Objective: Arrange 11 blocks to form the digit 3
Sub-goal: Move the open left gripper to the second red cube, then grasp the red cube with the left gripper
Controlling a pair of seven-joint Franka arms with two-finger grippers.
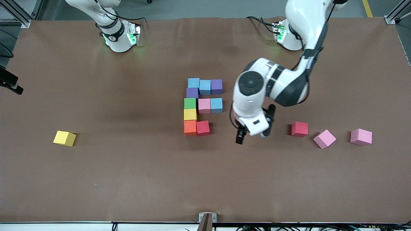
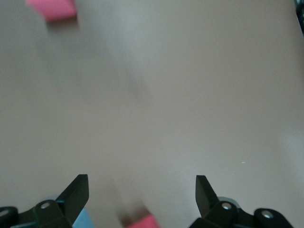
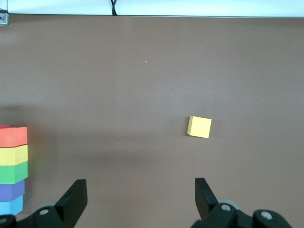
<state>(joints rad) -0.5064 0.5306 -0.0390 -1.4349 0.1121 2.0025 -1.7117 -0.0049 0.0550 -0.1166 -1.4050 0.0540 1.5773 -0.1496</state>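
White arms (image 1: 253, 96), black joints, green base lights, seemingly black fingers (image 2: 76, 194).

Two pale pink cubes (image 1: 324, 139) (image 1: 361, 137) and a lone yellow cube (image 1: 65, 138) sit on the brown table (image 1: 128, 179).

Brown worktop (image 1: 96, 179). Figure cubes: three light blue (image 1: 193, 82), two purple (image 1: 216, 86), green (image 1: 190, 103), pink (image 1: 204, 105), yellow (image 1: 190, 114), orange (image 1: 190, 127), red (image 1: 202, 128). Loose cubes: yellow (image 1: 64, 138), red (image 1: 299, 129), two pale pink (image 1: 324, 139). White-and-black arms (image 1: 273, 83).

Left wrist view's blocks (image 2: 52, 9) blurred
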